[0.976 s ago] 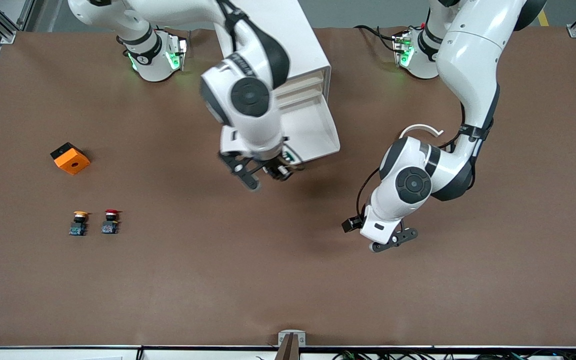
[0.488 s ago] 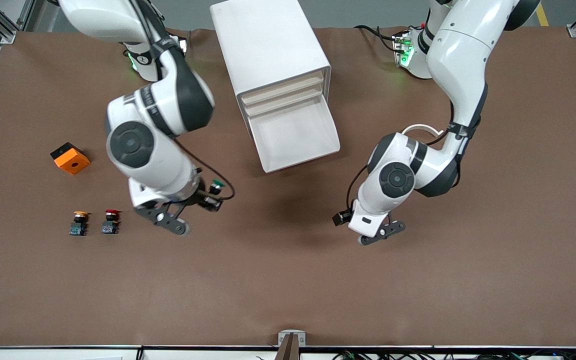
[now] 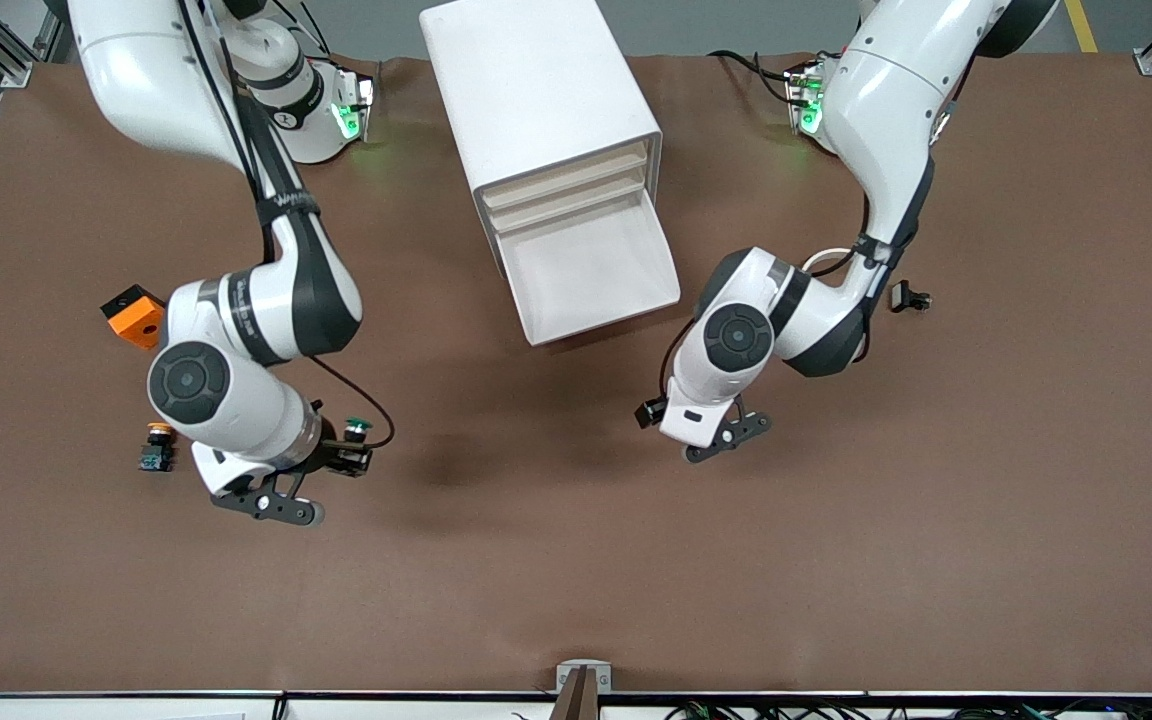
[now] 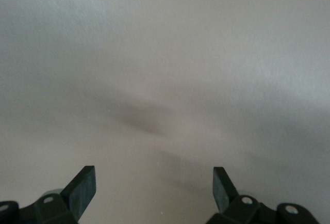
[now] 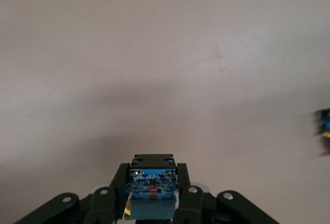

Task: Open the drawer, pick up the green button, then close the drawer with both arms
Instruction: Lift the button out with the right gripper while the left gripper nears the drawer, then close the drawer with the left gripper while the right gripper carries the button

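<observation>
Yellow button (image 3: 158,446): on the tabletop (image 3: 576,560), beside the right tool.
Right tool (image 3: 336,462): clamped on the green button (image 3: 356,430), over bare tabletop.
Drawer (image 3: 591,272): lowest in the cabinet (image 3: 536,90), pulled out.
Left tool (image 3: 726,437): fingers (image 4: 82,188) apart, empty, over tabletop near the drawer.

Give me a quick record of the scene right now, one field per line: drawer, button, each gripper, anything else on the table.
drawer: pulled out of the cabinet, tray looks bare
green button: clamped in the right gripper, over bare table toward the right arm's end
left gripper: jaws open, holding nothing, over the table near the drawer
yellow button: on the table beside the right arm
orange block: farther from the front camera than the yellow button
</observation>
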